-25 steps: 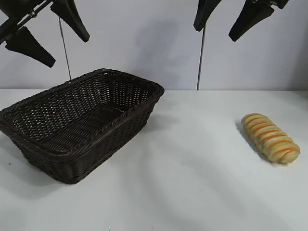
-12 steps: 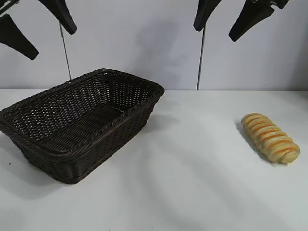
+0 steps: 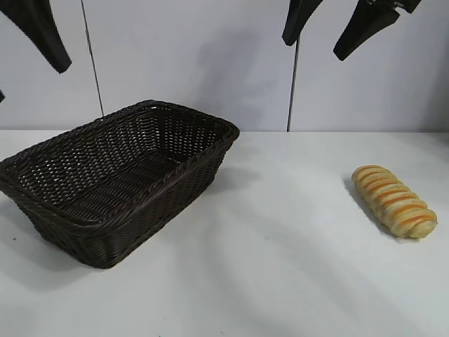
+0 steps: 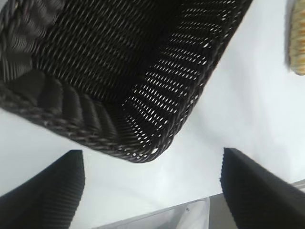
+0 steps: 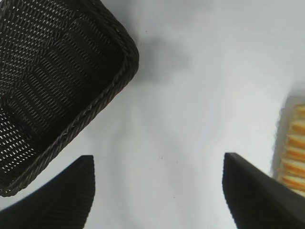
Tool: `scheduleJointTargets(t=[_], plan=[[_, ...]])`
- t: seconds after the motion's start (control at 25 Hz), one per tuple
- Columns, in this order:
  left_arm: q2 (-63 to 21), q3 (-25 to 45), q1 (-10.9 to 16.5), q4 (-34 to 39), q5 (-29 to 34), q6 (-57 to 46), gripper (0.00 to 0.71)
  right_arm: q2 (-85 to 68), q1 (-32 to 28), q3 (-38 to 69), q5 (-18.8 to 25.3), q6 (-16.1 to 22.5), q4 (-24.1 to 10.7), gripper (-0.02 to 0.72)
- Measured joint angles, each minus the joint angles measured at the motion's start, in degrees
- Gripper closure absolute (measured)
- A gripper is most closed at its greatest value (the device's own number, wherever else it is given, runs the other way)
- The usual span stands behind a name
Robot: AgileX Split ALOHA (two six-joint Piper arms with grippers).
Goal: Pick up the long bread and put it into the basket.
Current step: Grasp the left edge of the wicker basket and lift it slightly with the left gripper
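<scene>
Two grippers hang released above a white table (image 3: 280, 267): left gripper (image 4: 150, 191) at 10 o'clock over the basket (image 3: 112, 175), right gripper (image 3: 326, 28) at 1 o'clock, long bread (image 3: 394, 201) at 3 o'clock.

All I get of my left gripper (image 4: 151, 183) is a pair of matte black plastic fingers (image 4: 45, 193), broad, wedge-shaped and finely ribbed across their inner faces. My right gripper (image 5: 157, 191) carries the same black tapered fingers (image 5: 57, 195), with faint ridges running across them. From outside, my right fingers (image 3: 365, 28) read as slim black blades narrowing to blunt tips, and one left finger (image 3: 43, 31) looks identical.
</scene>
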Motion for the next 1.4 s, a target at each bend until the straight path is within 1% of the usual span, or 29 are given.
scheduleJointTargets(t=[0.28,0.44,0.6,1.0,1.12,1.24,1.4], plan=[[0.0,6.2,0.0,0.5,-10.3,-12.8,0.139,0.0,0.0,0.0,0.0,0.0,0.0,0.164],[0.0,9.3,0.0,2.0,-13.8,-19.7,0.139,0.0,0.0,0.0,0.0,0.0,0.0,0.164],[0.0,11.4,0.0,2.7,-16.0,-24.4,0.139,0.0,0.0,0.0,0.0,0.0,0.0,0.164],[0.1,11.6,0.0,2.7,-21.0,-26.4,0.139,0.0,0.0,0.0,0.0,0.0,0.0,0.164],[1.7,11.6,-0.1,2.7,-21.2,-26.4,0.139,0.0,0.0,0.0,0.0,0.0,0.0,0.164],[4.1,11.6,-1.0,2.7,-22.3,-26.5,0.139,0.0,0.0,0.0,0.0,0.0,0.0,0.164],[7.4,11.6,-2.7,2.3,-26.4,-26.5,0.139,0.0,0.0,0.0,0.0,0.0,0.0,0.164]])
